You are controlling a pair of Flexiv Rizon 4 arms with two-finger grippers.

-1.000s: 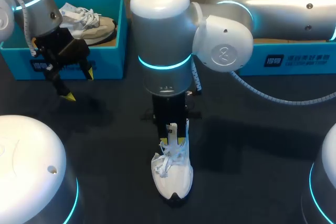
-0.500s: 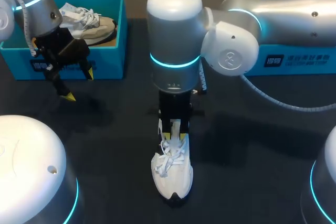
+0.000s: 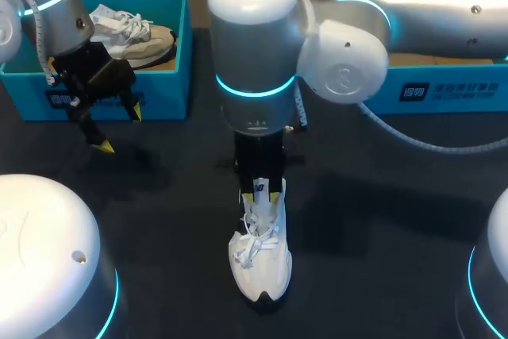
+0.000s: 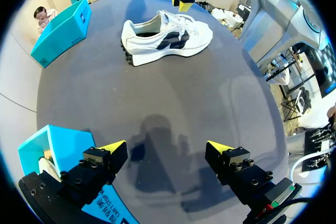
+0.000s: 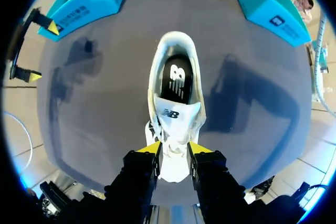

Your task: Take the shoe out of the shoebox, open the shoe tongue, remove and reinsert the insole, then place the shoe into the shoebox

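A white shoe (image 3: 260,263) with a dark side mark (image 4: 168,38) lies on the dark table, toe toward the near edge. Its mouth is open and shows a black insole (image 5: 177,77). My right gripper (image 3: 262,192) stands over the laces, and its yellow-tipped fingers (image 5: 152,148) are shut on the pulled-back white tongue (image 5: 170,116). My left gripper (image 3: 120,129) hangs open and empty above bare table, just in front of the blue shoebox (image 3: 186,53) at the back left. In the left wrist view the left gripper (image 4: 165,146) has only table between its tips.
A second, beige-white shoe (image 3: 135,33) lies in the left shoebox. Another blue box (image 3: 444,89) stands at the back right, under my right arm. White domes fill both near corners.
My right arm's wrist swung a little to the right and back, and its gripper stayed at the shoe's tongue. The shoe and the left arm have not moved.
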